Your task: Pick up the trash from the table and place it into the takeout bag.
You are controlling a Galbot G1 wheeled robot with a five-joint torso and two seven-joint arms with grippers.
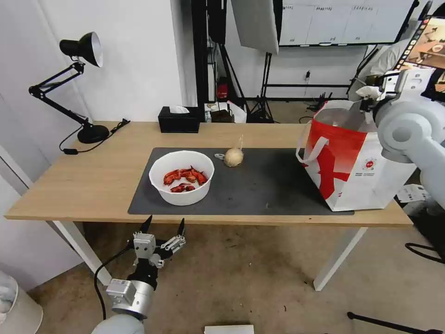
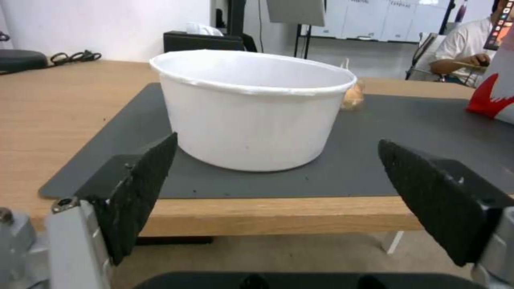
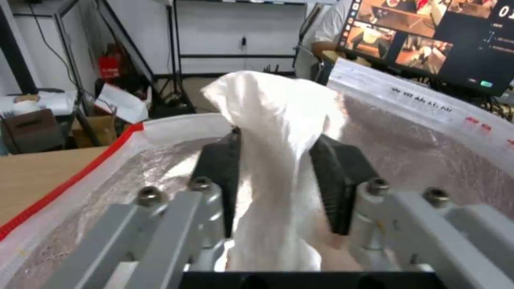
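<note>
Tissue (image 3: 278,160), the crumpled white piece of trash, is what your right gripper (image 3: 278,188) has pinched between its two black pads (image 3: 335,180); it bulges above the fingertips and hangs below them. Around that gripper you see the silver foil lining and the red-edged rim of the takeout bag (image 3: 80,168), so the tissue sits over the bag's open mouth. From the head camera, your right gripper (image 1: 368,99) is at the bag's top opening, and the takeout bag (image 1: 352,162) stands upright on the right end of the dark grey mat (image 1: 259,190), partly off it onto the table (image 1: 92,176).

Your left gripper (image 1: 163,226) is held level in front of the table's near edge with its fingers spread wide and nothing between them. Straight ahead of it, just past the mat's near edge, sits the white bowl (image 2: 251,108); from above you can see red shellfish scraps (image 1: 184,178) inside the white bowl (image 1: 181,178). Beyond the bowl and a little toward your right gripper lies the beige ball in clear wrap (image 1: 233,157), apart from the bowl, well short of the bag.

At the table's far edge sit a black tissue box (image 1: 179,119) and a black desk lamp (image 1: 76,88).
</note>
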